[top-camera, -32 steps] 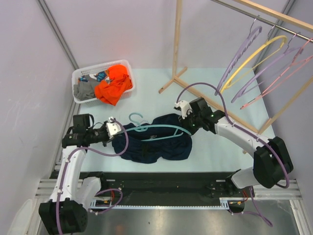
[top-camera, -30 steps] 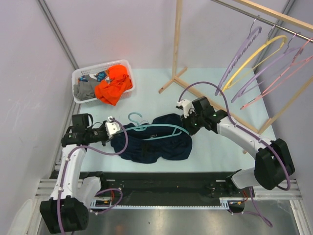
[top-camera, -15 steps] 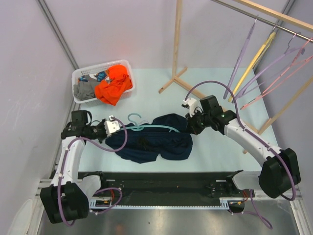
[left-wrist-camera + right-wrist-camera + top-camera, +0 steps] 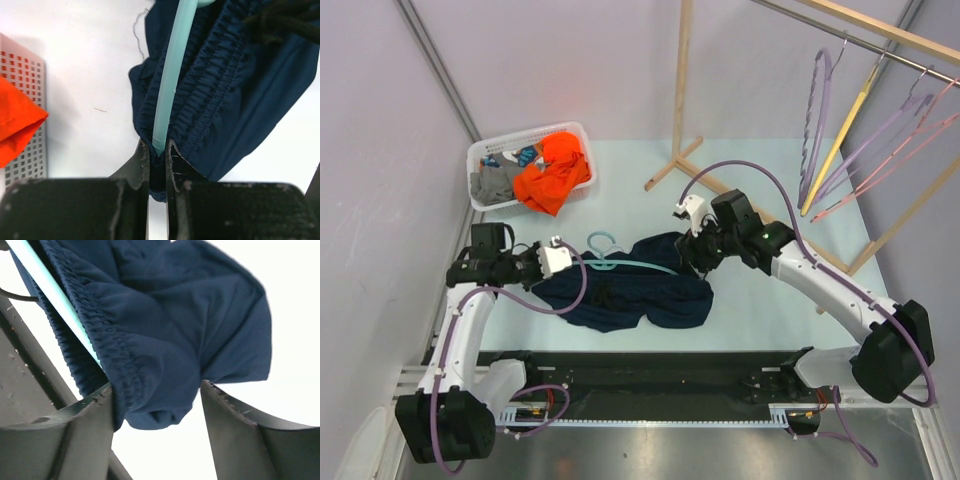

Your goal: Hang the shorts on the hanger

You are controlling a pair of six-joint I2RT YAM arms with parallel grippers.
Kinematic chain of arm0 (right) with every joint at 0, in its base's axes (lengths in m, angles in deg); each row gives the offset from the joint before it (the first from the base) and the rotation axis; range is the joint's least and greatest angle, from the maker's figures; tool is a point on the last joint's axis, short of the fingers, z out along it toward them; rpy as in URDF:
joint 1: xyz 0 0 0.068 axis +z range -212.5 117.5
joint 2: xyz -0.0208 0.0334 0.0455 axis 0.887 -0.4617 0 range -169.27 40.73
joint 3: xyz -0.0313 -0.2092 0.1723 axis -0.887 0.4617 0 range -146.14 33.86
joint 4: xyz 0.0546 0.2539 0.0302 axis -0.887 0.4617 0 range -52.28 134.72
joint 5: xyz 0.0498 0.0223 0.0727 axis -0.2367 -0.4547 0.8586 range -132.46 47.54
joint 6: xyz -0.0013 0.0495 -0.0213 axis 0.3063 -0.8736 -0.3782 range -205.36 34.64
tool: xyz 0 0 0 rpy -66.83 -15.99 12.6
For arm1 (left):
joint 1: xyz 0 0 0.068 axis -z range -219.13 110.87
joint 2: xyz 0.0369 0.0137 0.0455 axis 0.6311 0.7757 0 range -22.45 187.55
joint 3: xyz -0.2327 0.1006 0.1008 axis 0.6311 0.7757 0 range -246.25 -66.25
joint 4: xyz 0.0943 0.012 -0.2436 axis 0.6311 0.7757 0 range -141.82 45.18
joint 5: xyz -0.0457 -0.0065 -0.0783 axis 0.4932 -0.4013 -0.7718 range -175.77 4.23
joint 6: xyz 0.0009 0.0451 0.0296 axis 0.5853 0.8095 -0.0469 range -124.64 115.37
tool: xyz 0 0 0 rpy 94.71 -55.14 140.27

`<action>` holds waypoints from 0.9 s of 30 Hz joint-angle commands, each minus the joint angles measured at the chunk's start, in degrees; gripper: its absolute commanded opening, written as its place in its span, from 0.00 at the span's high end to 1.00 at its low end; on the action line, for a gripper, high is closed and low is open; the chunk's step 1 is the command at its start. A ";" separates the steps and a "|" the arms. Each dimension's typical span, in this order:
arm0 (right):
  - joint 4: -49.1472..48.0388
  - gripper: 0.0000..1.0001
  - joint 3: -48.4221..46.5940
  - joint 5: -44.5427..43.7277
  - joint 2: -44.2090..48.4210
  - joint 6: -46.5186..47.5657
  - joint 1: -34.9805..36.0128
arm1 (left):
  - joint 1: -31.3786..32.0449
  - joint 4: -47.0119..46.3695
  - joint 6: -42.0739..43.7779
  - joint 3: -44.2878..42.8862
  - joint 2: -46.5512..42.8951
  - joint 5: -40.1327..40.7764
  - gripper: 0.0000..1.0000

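The dark navy shorts point(image 4: 632, 292) lie crumpled on the table between my two arms. The teal hanger point(image 4: 603, 245) lies across the waistband, its hook pointing to the back left. In the left wrist view the hanger's arm point(image 4: 171, 85) runs inside the elastic waistband point(image 4: 210, 85), and my left gripper point(image 4: 158, 152) is shut on the fabric right at the hanger's tip. My right gripper point(image 4: 156, 390) stands open around the bunched right end of the shorts point(image 4: 190, 325); its left finger touches the fabric. From above, the right gripper point(image 4: 692, 255) is at the shorts' right edge.
A white basket point(image 4: 578, 135) at the back left holds an orange garment point(image 4: 552, 172) and a grey one point(image 4: 492, 185). A wooden rack point(image 4: 682, 90) stands at the back right, with purple point(image 4: 817, 110), yellow point(image 4: 840, 130) and pink point(image 4: 905, 140) hangers on its rail.
My right gripper has opened and let go of the shorts' right end, rising slightly. The hangers on the rail have swung. The left gripper stays shut.
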 commanded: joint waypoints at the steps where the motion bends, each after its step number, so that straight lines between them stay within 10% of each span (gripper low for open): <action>1: 2.47 0.25 -3.91 -1.22 3.26 4.34 -0.75 | 0.03 -0.90 -4.18 -5.03 -0.12 2.99 1.00; 10: -1.84 0.10 -7.43 4.24 5.46 10.58 3.90 | 6.53 -1.07 -11.39 -9.78 -0.30 2.02 1.00; 27: -13.53 0.28 -12.70 -1.91 1.95 20.42 11.03 | 19.27 -4.50 -24.93 -19.01 0.58 5.26 1.00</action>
